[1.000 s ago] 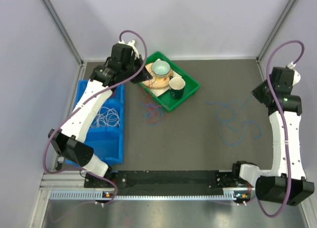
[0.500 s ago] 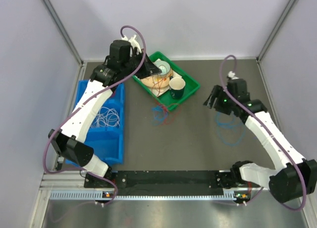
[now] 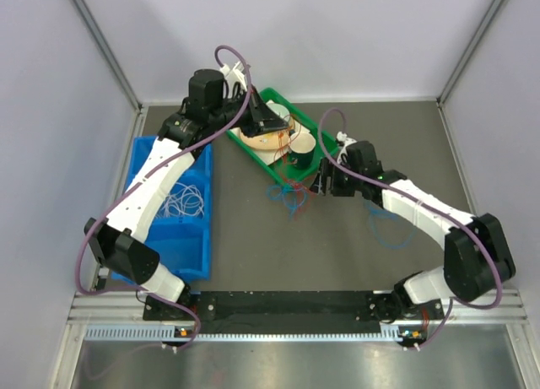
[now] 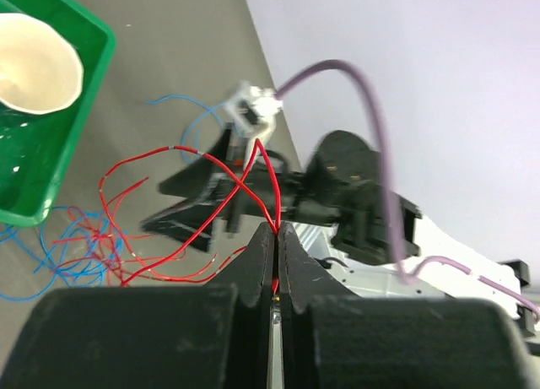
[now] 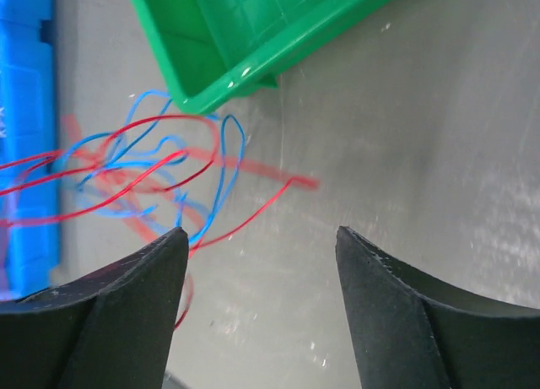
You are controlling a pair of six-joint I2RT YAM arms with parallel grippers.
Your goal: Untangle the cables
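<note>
tangle of red cable (image 4: 169,149) and blue cable (image 5: 229,170) lies on the grey table (image 3: 253,237) just off the near corner of the green tray (image 3: 272,94). your left gripper (image 4: 276,233), above the tray, pinches the red cable tight; your right gripper (image 5: 261,237) hovers spread beside that corner, empty. a cup (image 3: 299,159) stands in the tray; white cable (image 3: 181,203) lies in the blue bin (image 3: 190,245) left of it. pale walls (image 3: 337,35) all round.

Soft, even overhead light fills the top view, with faint shadows. In the right wrist view the surface (image 5: 456,153) carries pale glare and a red cable (image 5: 270,171) smears with motion blur. The left tool (image 4: 276,230) looks dark and out of focus.
</note>
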